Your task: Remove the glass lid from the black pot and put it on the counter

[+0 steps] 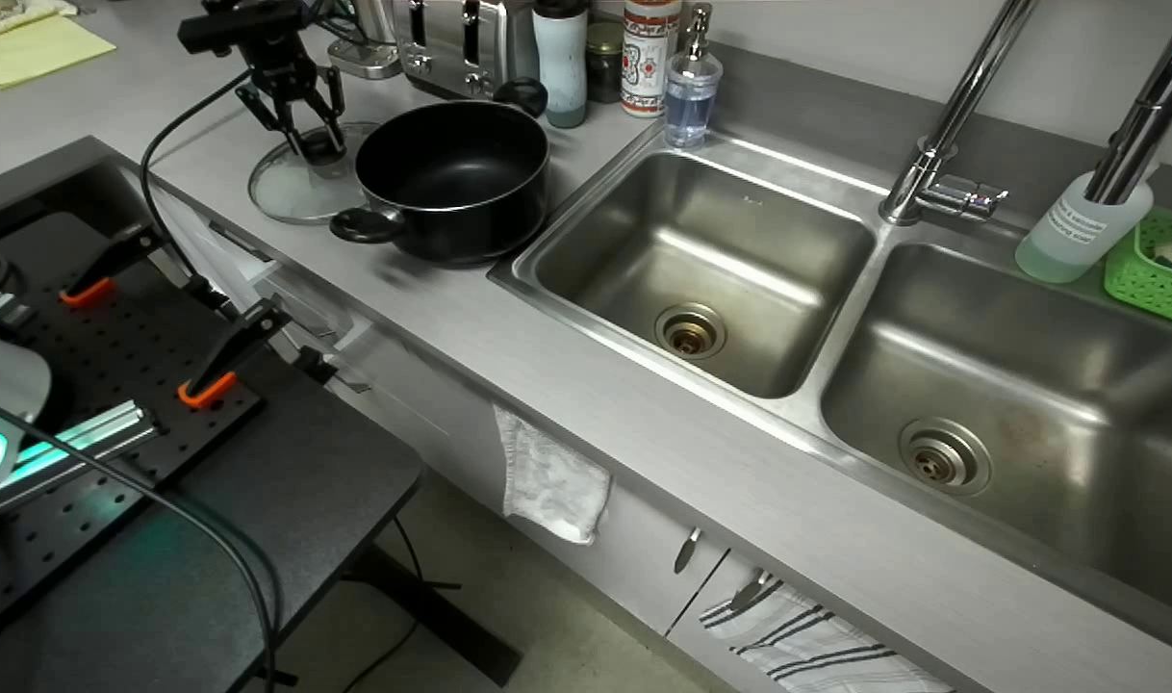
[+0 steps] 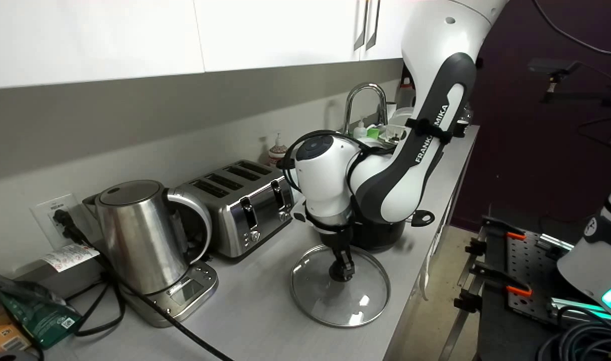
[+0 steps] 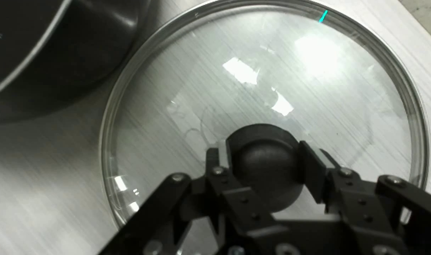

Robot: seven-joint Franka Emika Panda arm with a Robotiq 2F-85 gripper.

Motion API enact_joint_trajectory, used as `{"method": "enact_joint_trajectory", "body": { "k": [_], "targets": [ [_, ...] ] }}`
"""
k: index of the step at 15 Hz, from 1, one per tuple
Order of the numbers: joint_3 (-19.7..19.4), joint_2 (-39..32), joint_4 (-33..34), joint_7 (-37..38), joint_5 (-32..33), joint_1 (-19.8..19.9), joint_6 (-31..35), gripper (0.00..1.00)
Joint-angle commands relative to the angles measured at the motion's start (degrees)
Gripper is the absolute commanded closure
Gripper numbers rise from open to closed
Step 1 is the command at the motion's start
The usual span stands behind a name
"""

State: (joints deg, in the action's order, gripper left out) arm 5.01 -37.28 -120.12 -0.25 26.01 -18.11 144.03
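Your gripper [image 3: 265, 159] clasps the black knob [image 3: 266, 170] of the glass lid [image 3: 252, 106], its fingers [image 3: 314, 173] pressed to either side. The lid lies level on the table [image 1: 451, 308], just beside the uncovered black pot [image 1: 475, 229]; whether their edges touch is hard to tell. A steel sink basin [image 1: 740, 255] flanks the pot on the side away from the lid in an exterior view; a toaster [image 1: 448, 60] stands near the pot in both exterior views.

Black pot [image 1: 458, 188] on counter [image 1: 586, 385], glass lid [image 1: 293, 183] beside, fingers [image 1: 335, 130] at knob [image 1: 322, 149]
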Motion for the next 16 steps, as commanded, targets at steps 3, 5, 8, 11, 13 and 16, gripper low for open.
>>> {"method": "enact_joint_trajectory", "body": {
  "k": [3,5,8,11,13,16],
  "targets": [
    [-1.5,-1.2,1.8,-0.1,1.3,-2.0,-1.8,0.24],
    [-1.6,-1.0,1.3,-0.2,1.3,-2.1,-1.6,0.11],
    [-1.1,0.5,-0.6,-0.6,1.2,-2.0,-0.8,0.0],
    [-0.5,4.3,-5.8,-0.7,1.6,-1.9,2.2,0.0],
    [0.0,8.8,-11.4,1.0,0.6,-1.8,4.1,0.0],
    [1.4,15.7,-19.7,1.4,-1.9,-0.1,7.3,0.0]
  ]
}}
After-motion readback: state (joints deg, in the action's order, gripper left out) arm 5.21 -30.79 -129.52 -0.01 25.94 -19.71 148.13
